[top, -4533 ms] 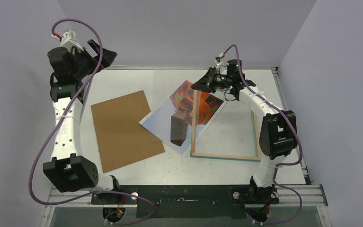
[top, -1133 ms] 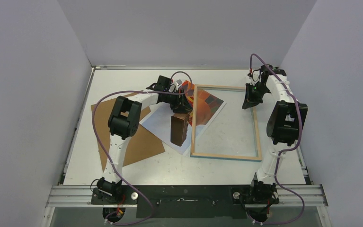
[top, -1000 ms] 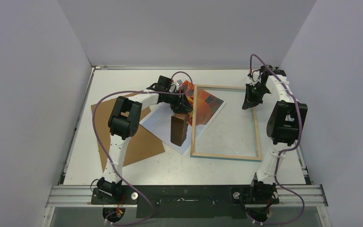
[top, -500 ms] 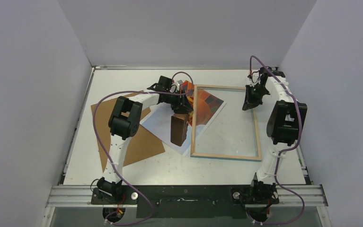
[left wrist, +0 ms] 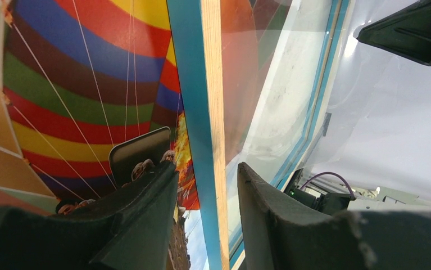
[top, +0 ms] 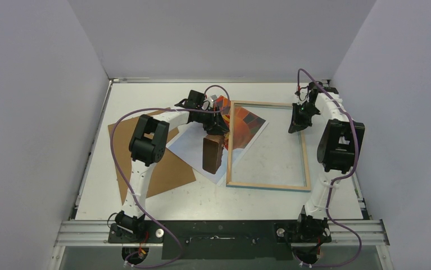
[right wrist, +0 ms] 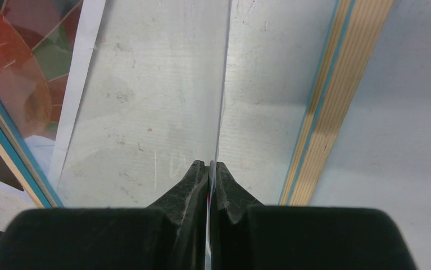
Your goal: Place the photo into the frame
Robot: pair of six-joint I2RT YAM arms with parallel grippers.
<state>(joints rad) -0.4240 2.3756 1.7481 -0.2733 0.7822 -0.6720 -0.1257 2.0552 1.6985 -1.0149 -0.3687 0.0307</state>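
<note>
While the photo [top: 190, 146] lies mostly left of the frame [top: 266, 184] (one corner tucked under its left rail), the left gripper [left wrist: 207, 174] straddles that rail, jaws apart, not quite touching; the right gripper [right wrist: 209, 164] clenches the pane [right wrist: 145, 112] by its edge, inside the frame.

The frame [top: 266, 185] lies right of the board [top: 140, 146], overlapping the photo [top: 189, 147].
</note>
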